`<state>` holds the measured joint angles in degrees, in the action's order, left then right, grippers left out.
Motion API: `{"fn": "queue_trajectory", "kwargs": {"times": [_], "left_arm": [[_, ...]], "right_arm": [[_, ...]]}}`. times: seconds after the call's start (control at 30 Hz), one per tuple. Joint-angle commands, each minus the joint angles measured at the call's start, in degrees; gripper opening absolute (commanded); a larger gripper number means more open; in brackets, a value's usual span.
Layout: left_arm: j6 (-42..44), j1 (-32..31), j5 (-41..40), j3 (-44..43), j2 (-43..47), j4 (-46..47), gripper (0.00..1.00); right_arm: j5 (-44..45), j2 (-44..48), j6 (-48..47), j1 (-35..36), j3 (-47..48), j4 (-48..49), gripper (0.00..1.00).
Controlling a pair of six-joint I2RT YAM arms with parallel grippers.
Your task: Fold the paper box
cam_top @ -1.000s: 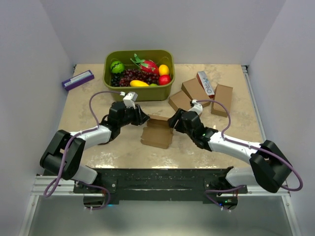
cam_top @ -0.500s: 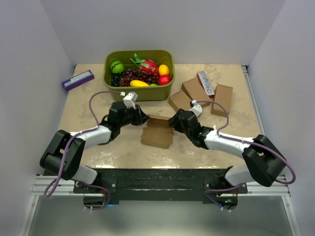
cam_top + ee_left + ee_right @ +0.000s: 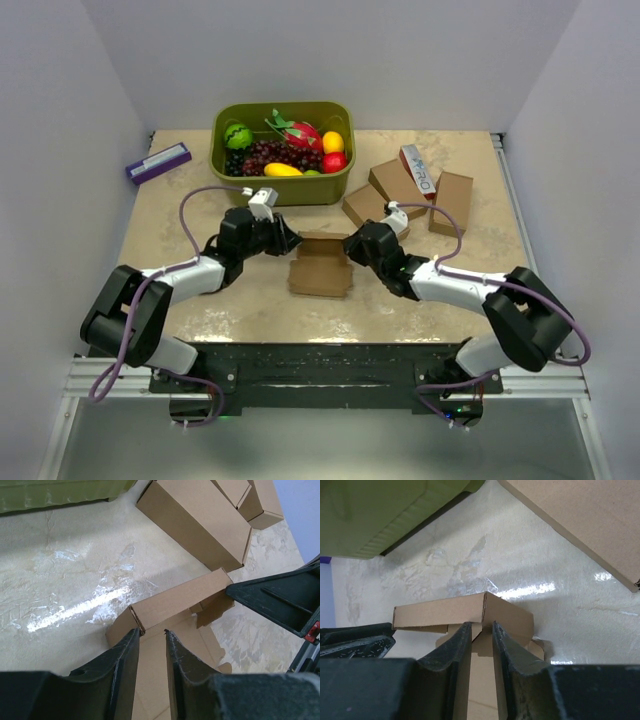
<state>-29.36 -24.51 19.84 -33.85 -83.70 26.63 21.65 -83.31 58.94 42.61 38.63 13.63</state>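
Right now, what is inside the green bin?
Fruit: dark grapes, a pink dragon fruit, a yellow banana, a red fruit. The bin floor is hidden beneath them.

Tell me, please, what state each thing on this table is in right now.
paper box: half folded, far wall raised, flaps loose.
left gripper: jaws narrow at the box's left end; grip unclear.
right gripper: jaws narrow at its right end; grip unclear.
green basket: full of fruit.
brown cartons: folded shut, lying flat.
white-and-red carton: closed.
purple-and-white box: closed, lying flat.
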Motion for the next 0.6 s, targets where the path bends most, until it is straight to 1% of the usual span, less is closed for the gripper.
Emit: {"fn": "queue_trajectory", "kwargs": {"times": [0.0,0.07,0.17,0.23,0.3,0.33,0.4,0.43,0.57], "left_arm": [[-0.2,0.3,1.8,1.0,1.6,3.2,0.32],[-0.3,0.3,2.0,1.1,1.6,3.5,0.32],[-0.3,0.3,1.4,1.3,2.0,3.3,0.32],[0.1,0.3,0.9,1.0,2.5,2.6,0.32],[0.4,0.3,0.6,0.5,2.7,1.8,0.32],[0.4,0.3,0.5,0.4,2.8,1.6,0.32],[0.7,0.3,0.0,0.2,3.2,1.0,0.32],[1.0,0.3,-0.1,0.0,3.4,0.9,0.32],[1.3,0.4,-0.2,-0.6,3.7,0.1,0.32]], "right_arm": [[1.3,-1.6,0.7,-0.1,1.4,0.8,0.2],[1.3,-1.8,0.6,-0.1,1.2,1.6,0.17],[1.3,-1.6,-0.4,-0.2,0.6,2.4,0.18],[1.8,0.1,-1.5,-0.2,-0.1,2.5,0.3],[3.6,2.8,-3.3,-0.1,-0.8,1.0,0.4],[4.1,4.0,-4.1,-0.2,-1.3,0.4,0.49],[5.4,6.8,-5.9,-0.2,-2.6,-1.1,0.58],[6.6,9.1,-6.5,-0.3,-2.9,-2.0,0.65],[8.8,13.0,-9.8,-1.5,-4.2,-6.6,0.7]]}}
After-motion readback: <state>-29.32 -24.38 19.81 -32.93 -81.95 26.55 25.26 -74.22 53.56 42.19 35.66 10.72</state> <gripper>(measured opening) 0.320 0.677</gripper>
